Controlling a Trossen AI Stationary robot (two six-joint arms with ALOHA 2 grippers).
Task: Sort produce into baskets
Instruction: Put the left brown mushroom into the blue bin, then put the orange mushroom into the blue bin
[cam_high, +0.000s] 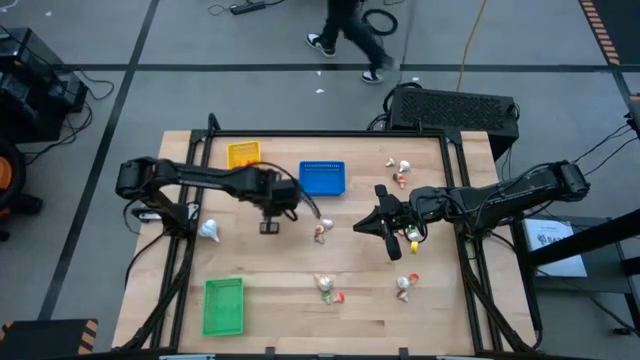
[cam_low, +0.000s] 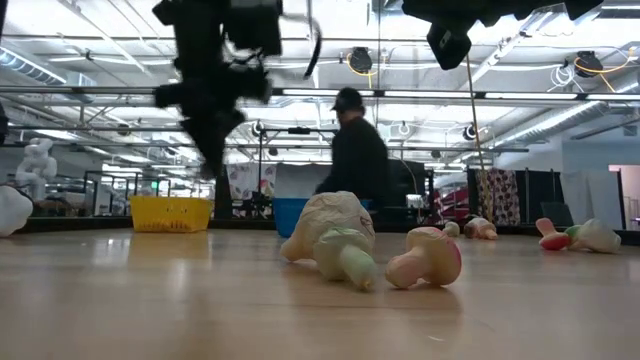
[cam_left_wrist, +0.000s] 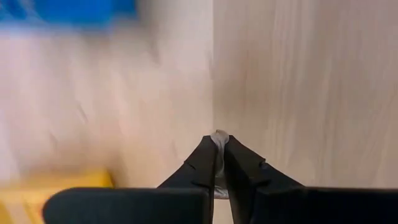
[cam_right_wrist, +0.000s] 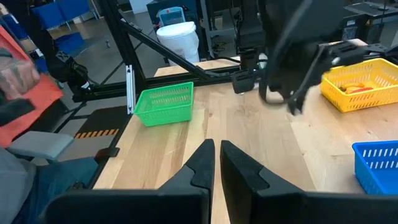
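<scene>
My left gripper (cam_high: 270, 227) points down above the table in front of the gap between the yellow basket (cam_high: 243, 154) and the blue basket (cam_high: 322, 178). It is shut on a small whitish piece (cam_left_wrist: 219, 137). My right gripper (cam_high: 358, 228) is shut and empty, raised above mid-table and pointing toward the table's left edge. The green basket (cam_high: 223, 305) stands at the near left. Loose produce lies on the table: a whitish bulb (cam_high: 208, 231), a piece near the centre (cam_high: 320, 232), and red-and-white pieces (cam_high: 400, 172) at the far right. The yellow basket holds orange pieces (cam_right_wrist: 354, 89). My left gripper pinches the small whitish piece (cam_left_wrist: 219, 135) between its two fingers, and only a sliver shows past the fingertips. The fingers point down from above. The piece is lifted clear of the table. Which part of it is held cannot be told.
More produce lies near the front: a pale bulb (cam_low: 335, 238) and a pink piece (cam_low: 430, 258), with others (cam_high: 405, 283) to the right. A yellow-green piece (cam_high: 412, 235) lies under my right arm. A person (cam_high: 350, 35) walks on the floor beyond the table's far edge.
</scene>
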